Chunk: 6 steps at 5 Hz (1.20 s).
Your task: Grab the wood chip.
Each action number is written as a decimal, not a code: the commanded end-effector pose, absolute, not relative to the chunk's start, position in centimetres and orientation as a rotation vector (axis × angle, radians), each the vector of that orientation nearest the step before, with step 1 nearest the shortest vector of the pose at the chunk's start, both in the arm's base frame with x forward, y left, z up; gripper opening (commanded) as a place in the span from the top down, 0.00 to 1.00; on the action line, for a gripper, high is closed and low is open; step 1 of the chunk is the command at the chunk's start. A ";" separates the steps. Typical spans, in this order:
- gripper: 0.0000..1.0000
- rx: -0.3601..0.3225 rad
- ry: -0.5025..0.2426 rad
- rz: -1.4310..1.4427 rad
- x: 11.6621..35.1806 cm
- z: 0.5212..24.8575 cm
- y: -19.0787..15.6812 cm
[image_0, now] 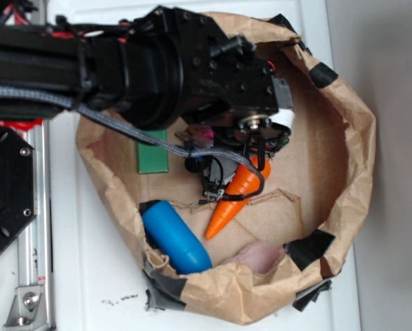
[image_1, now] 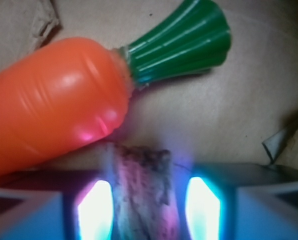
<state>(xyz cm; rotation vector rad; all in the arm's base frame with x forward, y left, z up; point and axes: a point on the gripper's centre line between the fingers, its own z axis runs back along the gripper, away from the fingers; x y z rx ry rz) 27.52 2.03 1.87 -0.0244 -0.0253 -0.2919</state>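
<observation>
The black robot claw [image_1: 148, 207] hangs low inside the crumpled brown paper nest [image_0: 357, 138] that sits on the white counter [image_0: 88, 276]. The wrist view shows its two glowing finger pads [image_1: 95, 207] flanking the rough dark-flecked pinkish-grey wood chip [image_1: 145, 192]; the chip lies lengthwise in the gap, one jagged end pointing towards the carrot. The pads look close against its sides, but I cannot tell from this blurred view whether they are clamped on it or merely bracketing it.

The glossy orange plastic carrot with its ribbed green top [image_1: 54, 105] lies just beyond the chip's far end, near or touching it; that crowding probably explains the approach, with the fingers set along the chip's long sides so that they straddle the chip and leave the carrot alone.

In the exterior view the arm hides the chip entirely; the carrot pokes out beneath the claw, tip towards the rounded blue plastic capsule [image_0: 174, 238], which rests against the nest's lower wall; the flat green rectangular block [image_0: 152, 157] lies apart on the nest floor, half under the arm; a pale pinkish lump [image_0: 261, 256] sits by the rim.

My judgement: the grasp is at or near the closing step; a lift would confirm the hold, and the neighbouring carrot could be nudged.
</observation>
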 end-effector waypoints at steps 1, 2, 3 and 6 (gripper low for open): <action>1.00 0.005 -0.072 -0.321 27.6 3.2 0.8; 1.00 0.011 -0.089 -0.303 27.4 4.2 1.1; 1.00 -0.001 -0.130 -0.167 26.8 9.2 2.1; 1.00 -0.093 -0.127 0.066 25.2 20.4 2.8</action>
